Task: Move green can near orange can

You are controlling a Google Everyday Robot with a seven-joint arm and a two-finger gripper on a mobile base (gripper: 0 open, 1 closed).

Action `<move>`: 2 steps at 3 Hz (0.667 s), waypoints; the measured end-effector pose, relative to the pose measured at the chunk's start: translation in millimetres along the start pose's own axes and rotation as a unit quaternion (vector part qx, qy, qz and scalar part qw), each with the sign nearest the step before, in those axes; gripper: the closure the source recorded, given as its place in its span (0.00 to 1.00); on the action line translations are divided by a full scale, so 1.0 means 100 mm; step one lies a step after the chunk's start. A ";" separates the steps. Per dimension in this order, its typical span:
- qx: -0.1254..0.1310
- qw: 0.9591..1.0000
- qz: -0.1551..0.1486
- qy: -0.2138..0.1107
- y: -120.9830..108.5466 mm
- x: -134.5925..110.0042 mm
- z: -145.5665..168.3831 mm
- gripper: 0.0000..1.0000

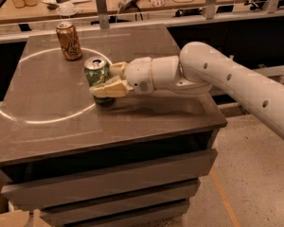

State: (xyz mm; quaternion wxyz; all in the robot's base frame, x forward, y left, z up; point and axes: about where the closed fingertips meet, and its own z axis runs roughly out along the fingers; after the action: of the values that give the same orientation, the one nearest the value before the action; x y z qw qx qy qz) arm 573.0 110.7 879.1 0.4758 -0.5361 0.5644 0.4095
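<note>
lab | cluttered workbench (pixel 189 1) behind | robot tool (pixel 103 80) over table (pixel 52 105)

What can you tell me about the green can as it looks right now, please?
The green can is a slim aluminium drink can, green with pale markings and a silver top. It stands upright on the grey tabletop, apart from the orange can. The gripper is closed around it, one finger across its front.
</note>
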 end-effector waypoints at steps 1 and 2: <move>0.096 0.995 0.006 -0.001 -0.30 0.02 -0.39 1.00; 0.206 0.978 0.017 -0.020 -0.74 0.04 -0.80 1.00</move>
State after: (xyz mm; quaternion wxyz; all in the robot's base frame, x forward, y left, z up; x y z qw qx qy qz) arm 638.6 25.9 895.7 0.5802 -0.4085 0.6359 0.3036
